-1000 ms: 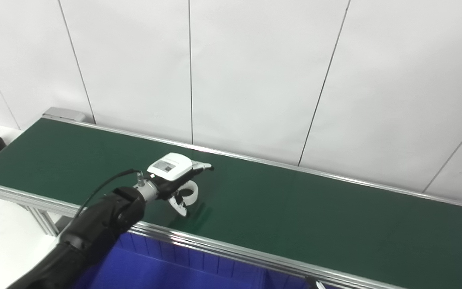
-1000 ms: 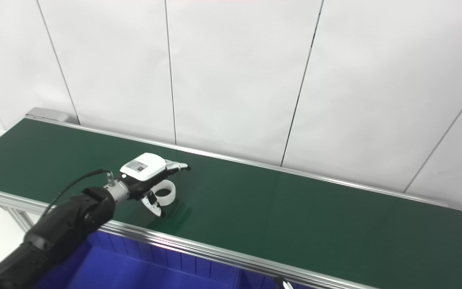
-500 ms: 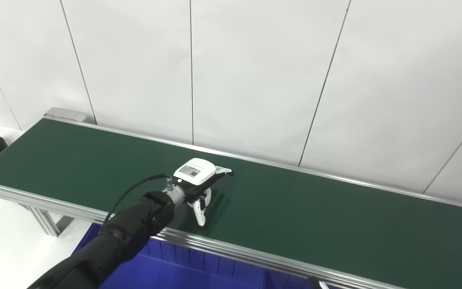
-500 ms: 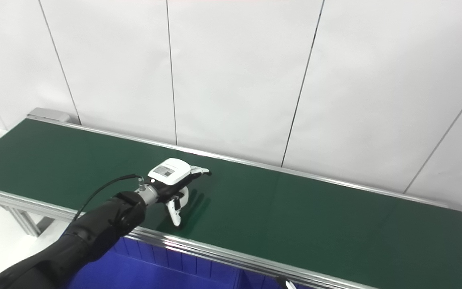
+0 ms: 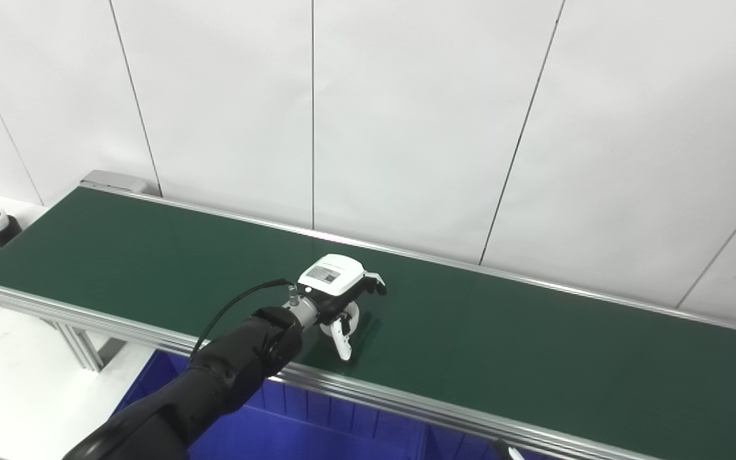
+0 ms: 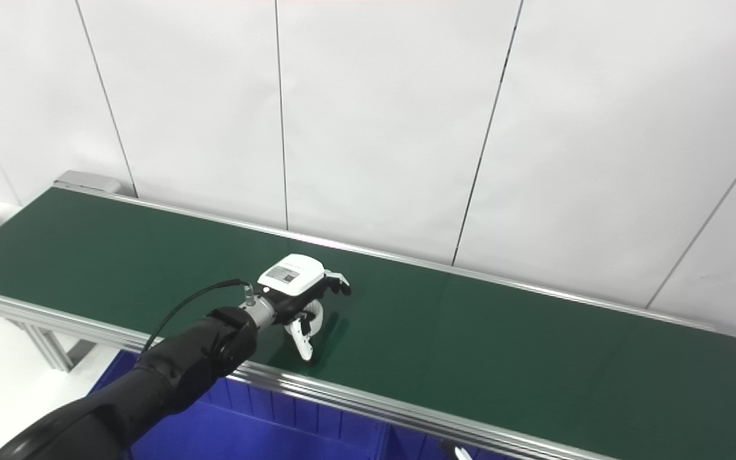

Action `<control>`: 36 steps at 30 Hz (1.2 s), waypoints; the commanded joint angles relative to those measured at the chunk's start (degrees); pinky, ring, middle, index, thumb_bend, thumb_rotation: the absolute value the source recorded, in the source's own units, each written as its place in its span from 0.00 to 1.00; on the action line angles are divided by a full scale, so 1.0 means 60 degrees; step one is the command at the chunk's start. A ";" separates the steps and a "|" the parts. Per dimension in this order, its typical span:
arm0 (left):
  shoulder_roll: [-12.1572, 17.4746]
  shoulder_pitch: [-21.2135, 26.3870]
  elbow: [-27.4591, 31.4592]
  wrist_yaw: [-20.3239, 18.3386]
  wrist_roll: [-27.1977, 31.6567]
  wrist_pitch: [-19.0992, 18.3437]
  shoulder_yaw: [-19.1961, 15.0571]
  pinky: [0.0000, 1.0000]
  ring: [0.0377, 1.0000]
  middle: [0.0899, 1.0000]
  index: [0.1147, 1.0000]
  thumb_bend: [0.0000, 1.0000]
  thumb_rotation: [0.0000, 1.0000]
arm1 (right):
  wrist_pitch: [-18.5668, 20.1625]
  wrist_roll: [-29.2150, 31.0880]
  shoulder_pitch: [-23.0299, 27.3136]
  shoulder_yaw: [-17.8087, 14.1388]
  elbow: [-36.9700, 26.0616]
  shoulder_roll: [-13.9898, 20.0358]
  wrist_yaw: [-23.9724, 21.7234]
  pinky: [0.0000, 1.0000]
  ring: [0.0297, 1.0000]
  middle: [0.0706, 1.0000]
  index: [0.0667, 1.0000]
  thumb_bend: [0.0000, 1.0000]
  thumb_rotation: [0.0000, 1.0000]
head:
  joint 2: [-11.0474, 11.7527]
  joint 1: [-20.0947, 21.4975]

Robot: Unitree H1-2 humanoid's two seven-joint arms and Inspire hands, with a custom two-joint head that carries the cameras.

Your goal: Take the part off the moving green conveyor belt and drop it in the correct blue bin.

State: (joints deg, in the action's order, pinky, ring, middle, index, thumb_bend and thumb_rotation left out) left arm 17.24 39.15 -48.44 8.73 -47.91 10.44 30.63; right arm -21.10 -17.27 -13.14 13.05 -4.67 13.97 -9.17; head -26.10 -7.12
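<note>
Left eye view showed the left hand [image 5: 337,295] low over the green conveyor belt [image 5: 534,345], its fingers [image 5: 342,332] starting to close over the white ring-shaped part [image 5: 350,314] resting there. Blue bin [image 5: 291,434] sat below the near rail.

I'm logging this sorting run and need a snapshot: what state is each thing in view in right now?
Left hand: over the belt, fingers starting to close over the part.
White ring-shaped part: mostly hidden under the hand, at belt level; lift-off cannot be told.
Green conveyor belt: otherwise bare.
Blue plastic bin: below the belt's near rail, contents hidden.
</note>
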 commanded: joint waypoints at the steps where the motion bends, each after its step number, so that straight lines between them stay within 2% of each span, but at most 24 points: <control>1: 0.0147 -0.0032 0.0231 -0.0698 -0.0062 -0.0228 0.0206 0.51 0.61 0.73 0.71 0.81 0.00 | -0.0075 0.0052 0.0071 -0.0082 -0.0268 -0.0006 0.0076 0.89 0.95 0.96 0.95 0.38 0.97 | 0.0005 -0.0025; 12: 0.0479 -0.0023 0.2016 -0.3157 0.0180 -0.0956 0.0244 0.62 0.71 0.82 0.77 0.82 0.00 | 0.0028 0.0058 0.0058 -0.0054 -0.0381 -0.0006 0.0016 0.87 0.94 0.96 0.95 0.38 0.96 | -0.0023 -0.0029; 16: 0.0523 -0.0044 0.2395 -0.3659 0.0308 -0.1165 0.0177 0.65 0.74 0.84 0.79 0.84 0.00 | 0.0059 0.0082 0.0040 -0.0041 -0.0405 -0.0013 -0.0006 0.85 0.93 0.96 0.94 0.39 0.97 | -0.0048 -0.0007; 21: 0.0582 -0.0092 0.2300 -0.3354 0.0336 -0.0914 0.0126 0.58 0.70 0.82 0.75 0.84 0.00 | 0.0057 0.0105 0.0005 -0.0047 -0.0436 -0.0028 0.0002 0.83 0.93 0.96 0.94 0.40 0.97 | -0.0101 0.0041; 24: 0.0599 -0.0105 0.2199 -0.3066 0.0247 -0.0849 0.0150 0.47 0.63 0.72 0.65 0.78 0.00 | 0.0041 0.0135 0.0003 -0.0056 -0.0434 -0.0010 -0.0007 0.84 0.93 0.96 0.94 0.41 0.98 | -0.0108 0.0038; 25: 0.0605 -0.0118 0.2175 -0.2951 0.0228 -0.0828 0.0144 0.43 0.57 0.67 0.62 0.78 0.00 | 0.0056 0.0136 0.0001 -0.0062 -0.0441 0.0000 -0.0013 0.85 0.93 0.96 0.94 0.41 0.98 | -0.0114 0.0040; 26: 0.0621 -0.0128 0.2158 -0.2834 0.0193 -0.0785 0.0153 0.38 0.49 0.59 0.57 0.63 0.00 | 0.0065 0.0113 0.0001 -0.0068 -0.0446 0.0008 -0.0010 0.86 0.94 0.96 0.94 0.40 0.98 | -0.0116 0.0044; 28: 0.0667 -0.0150 0.2143 -0.2525 0.0111 -0.0619 0.0182 0.36 0.46 0.56 0.54 0.54 0.00 | 0.0073 0.0139 0.0012 -0.0072 -0.0433 0.0027 -0.0029 0.87 0.94 0.96 0.94 0.40 0.98 | -0.0109 0.0043; 30: 0.0674 -0.0171 0.2008 -0.2124 0.0132 -0.0353 0.0133 0.32 0.44 0.51 0.49 0.49 0.00 | 0.0031 0.0134 0.0032 -0.0078 -0.0402 0.0043 -0.0024 0.87 0.94 0.96 0.94 0.40 0.98 | -0.0101 0.0036; 33: 0.0669 -0.0153 0.1713 -0.1445 0.0064 0.0056 0.0116 0.29 0.43 0.46 0.45 0.48 0.00 | 0.0108 0.0102 0.0030 -0.0090 -0.0463 0.0061 -0.0043 0.88 0.94 0.96 0.94 0.41 0.99 | -0.0108 0.0044; 36: 0.0656 -0.0122 0.1418 -0.0911 0.0102 0.0436 0.0081 0.26 0.41 0.46 0.40 0.50 0.00 | 0.0102 0.0133 0.0036 -0.0104 -0.0464 0.0074 -0.0063 0.89 0.94 0.96 0.94 0.42 0.99 | -0.0105 0.0045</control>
State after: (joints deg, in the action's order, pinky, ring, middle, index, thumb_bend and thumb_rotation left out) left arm 19.32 37.16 -39.40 0.49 -46.70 11.91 32.00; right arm -20.73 -17.14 -13.24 12.94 -5.22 14.09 -9.76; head -26.72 -6.86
